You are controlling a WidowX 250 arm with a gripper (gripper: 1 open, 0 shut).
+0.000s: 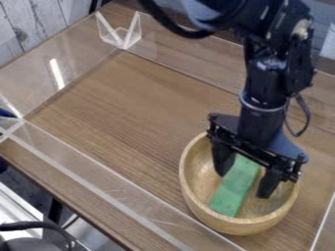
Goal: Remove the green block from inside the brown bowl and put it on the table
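The green block (236,188) lies flat inside the brown bowl (199,193), which sits at the near right corner of the table (131,118). My gripper (246,175) points straight down into the bowl, open, with one black finger on each side of the block's far end. The fingertips (220,168) reach below the bowl's rim. Nothing is clamped between them. The block's far end is partly hidden behind the gripper.
Low clear acrylic walls (78,167) edge the table, one running along the near side just beside the bowl. A clear bracket (120,34) stands at the far corner. The black arm (275,69) rises over the bowl.
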